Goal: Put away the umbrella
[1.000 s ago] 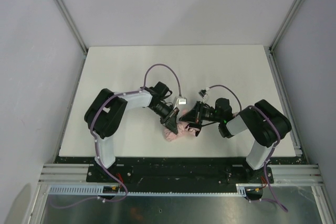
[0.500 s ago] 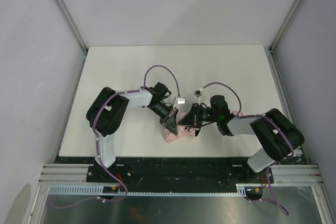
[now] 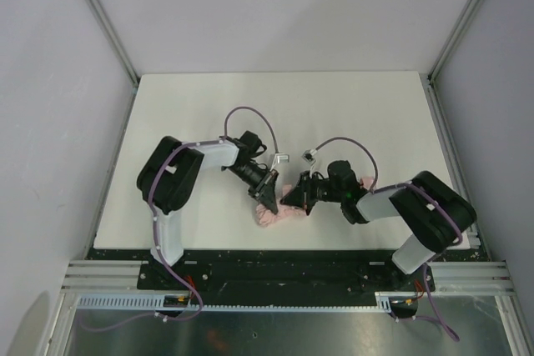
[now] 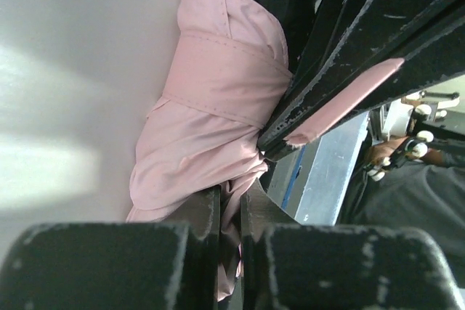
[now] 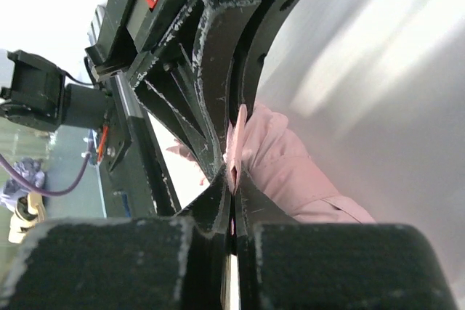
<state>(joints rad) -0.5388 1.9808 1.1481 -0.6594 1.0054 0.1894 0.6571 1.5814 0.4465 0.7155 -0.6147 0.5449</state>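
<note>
**At the tabletop's (image 3: 183,114) near middle, the umbrella (image 3: 279,216) is pinched from both sides**

On the left, the left gripper (image 3: 269,196) is clenched on a fold of pink fabric, which runs up between its jaws in its own wrist view (image 4: 230,201). The umbrella (image 4: 211,107) lies beneath as a collapsed, crumpled bundle resting on the tabletop. Just right of it, the right gripper (image 3: 294,196) is clamped on a thin edge of the same fabric (image 5: 232,183), its tips almost meeting the left one's.

Two grips this close together look meant to keep the loose fabric gathered so the bundle can be tightened or lifted as one.

Against a second ago, the left gripper has drawn slightly left. The right gripper has sunk a little toward the table's near edge, with its forearm swung lower and flatter. The bundle has barely moved.
</note>
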